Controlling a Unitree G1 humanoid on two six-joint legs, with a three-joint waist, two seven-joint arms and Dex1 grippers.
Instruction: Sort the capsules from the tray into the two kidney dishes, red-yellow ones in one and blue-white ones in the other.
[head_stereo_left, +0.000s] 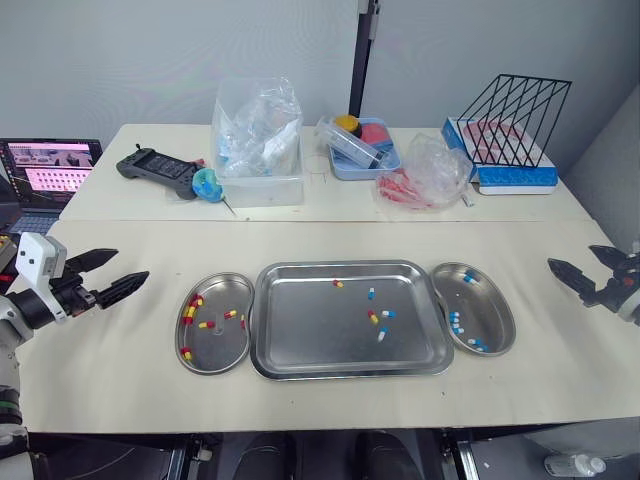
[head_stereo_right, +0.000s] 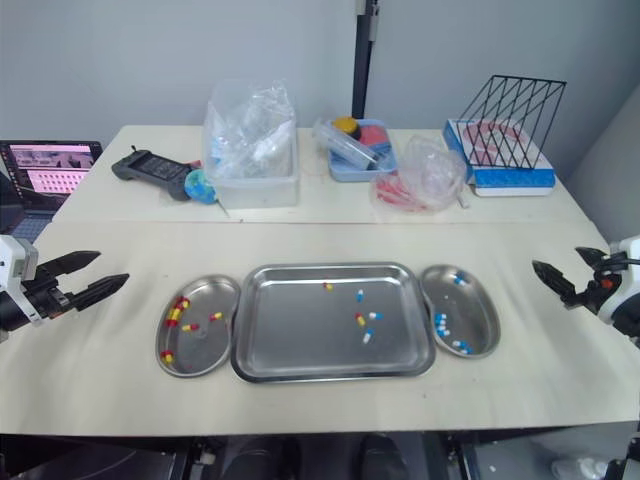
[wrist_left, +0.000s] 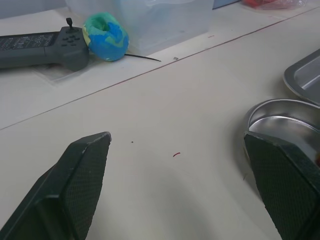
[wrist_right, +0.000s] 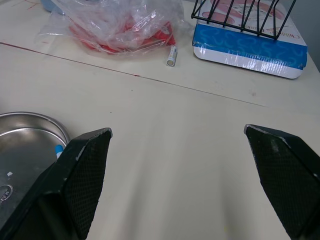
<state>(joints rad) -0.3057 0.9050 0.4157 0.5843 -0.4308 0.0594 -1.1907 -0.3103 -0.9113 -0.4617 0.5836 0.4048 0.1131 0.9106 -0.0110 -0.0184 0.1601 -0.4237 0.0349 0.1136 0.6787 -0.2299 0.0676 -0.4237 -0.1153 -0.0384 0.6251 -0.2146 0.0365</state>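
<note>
1. The left gripper (head_stereo_left: 130, 265) is held above the robot's left end of a cream table (head_stereo_left: 330, 235). Its two black fingers are spread wide, with nothing between them.
2. In the direction those fingers point lies the left kidney dish (head_stereo_left: 215, 350), near the fingertips but apart from them. It is a steel dish holding several red-yellow capsules (head_stereo_left: 189, 312).
3. Beyond that dish, farther from the left gripper, sits the rectangular steel tray (head_stereo_left: 300, 335), just beside the dish's far rim. Five loose capsules (head_stereo_left: 373, 317) lie in the half of the tray away from the left gripper: two are red-yellow and three are blue-white.
4. The right gripper (head_stereo_left: 572, 257) is held above the opposite end of the table, pointing inward. Its fingers are also parted wide and carry nothing.
5. Between the right gripper and the tray lies the right kidney dish (head_stereo_left: 492, 305), near the fingertips without touching them. It holds a few blue-white capsules (head_stereo_left: 455, 320).
6. Farther back from the left gripper are a laptop (head_stereo_left: 50, 165), a black controller (head_stereo_left: 160, 170) and a blue-green ball (head_stereo_left: 208, 184).
7. Farther back from the right gripper are a black wire rack (head_stereo_left: 515, 115) standing on a blue and white box (head_stereo_left: 510, 178), and a clear plastic bag (head_stereo_left: 425, 175) with red contents.
</note>
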